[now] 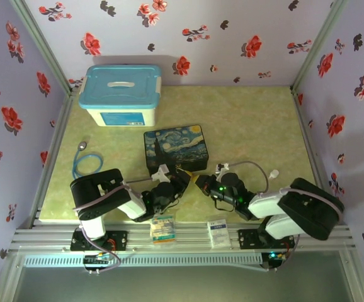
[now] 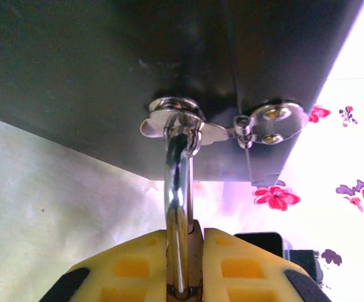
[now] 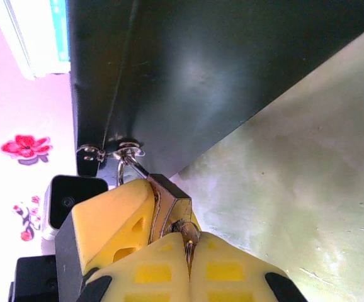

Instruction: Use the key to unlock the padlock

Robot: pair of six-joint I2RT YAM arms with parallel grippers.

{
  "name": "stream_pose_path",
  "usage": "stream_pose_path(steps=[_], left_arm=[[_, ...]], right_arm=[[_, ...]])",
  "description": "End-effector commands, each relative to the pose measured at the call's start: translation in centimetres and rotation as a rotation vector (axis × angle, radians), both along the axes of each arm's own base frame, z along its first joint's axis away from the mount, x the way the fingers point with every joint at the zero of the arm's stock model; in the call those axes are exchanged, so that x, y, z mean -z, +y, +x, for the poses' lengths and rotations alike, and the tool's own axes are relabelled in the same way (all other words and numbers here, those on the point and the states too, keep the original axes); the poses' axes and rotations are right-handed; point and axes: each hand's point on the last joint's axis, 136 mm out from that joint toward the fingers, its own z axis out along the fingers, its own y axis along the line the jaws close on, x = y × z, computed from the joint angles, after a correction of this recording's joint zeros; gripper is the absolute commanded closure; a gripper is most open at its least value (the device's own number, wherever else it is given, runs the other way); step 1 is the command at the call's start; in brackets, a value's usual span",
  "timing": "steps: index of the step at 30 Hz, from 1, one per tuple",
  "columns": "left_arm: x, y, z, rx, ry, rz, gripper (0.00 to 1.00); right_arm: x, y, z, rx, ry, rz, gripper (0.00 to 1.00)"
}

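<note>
The padlock (image 2: 195, 254) hangs by its silver shackle (image 2: 177, 189) from the metal latch (image 2: 182, 116) on the dark side of the painted box (image 1: 174, 148). My left gripper (image 2: 188, 267) is shut on the brass body, one yellow finger on each side. In the right wrist view the padlock (image 3: 173, 208) shows its bottom face, with the key (image 3: 187, 233) stuck into it. My right gripper (image 3: 188, 255) is shut on the key's head. From above, the left gripper (image 1: 183, 177) and right gripper (image 1: 202, 182) meet at the box's front edge.
A white bin with a blue lid (image 1: 120, 94) stands at the back left. A blue cable loop (image 1: 84, 165) lies at the left. Two small packets (image 1: 162, 228) (image 1: 218, 231) sit on the front rail. Flowered walls close in three sides.
</note>
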Motion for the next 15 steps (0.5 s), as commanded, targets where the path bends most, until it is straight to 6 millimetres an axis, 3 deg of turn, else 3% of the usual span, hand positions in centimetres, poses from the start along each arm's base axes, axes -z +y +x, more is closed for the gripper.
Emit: stream_pose_path(steps=[1, 3, 5, 6, 8, 10, 15], left_arm=[[-5.0, -4.4, -2.8, 0.18, -0.042, -0.183, 1.0], [-4.7, -4.1, -2.7, 0.169, -0.04, -0.176, 1.0], [-4.7, -3.8, -2.5, 0.156, -0.055, -0.159, 1.0], [-4.4, -3.5, -2.4, 0.15, -0.063, -0.143, 1.0], [-3.4, -3.2, -2.4, 0.136, -0.039, -0.133, 1.0], [-2.2, -3.0, -2.4, 0.129, -0.014, -0.117, 1.0], [-1.2, -3.1, -2.4, 0.128, 0.001, -0.098, 1.0]], right_arm=[[-2.1, 0.9, 0.0, -0.053, -0.07, -0.028, 1.0], [-2.3, 0.1, 0.2, -0.034, -0.052, 0.009, 0.89], [-2.6, -0.8, 0.3, -0.026, -0.051, 0.034, 0.66], [-2.4, -1.0, 0.1, -0.041, -0.064, 0.002, 0.57], [-0.8, -2.4, -0.5, -0.071, -0.056, -0.221, 0.45], [0.1, -4.7, -1.0, -0.081, -0.063, -0.432, 0.4], [-0.8, -6.9, -2.1, -0.146, -0.145, -0.554, 0.4]])
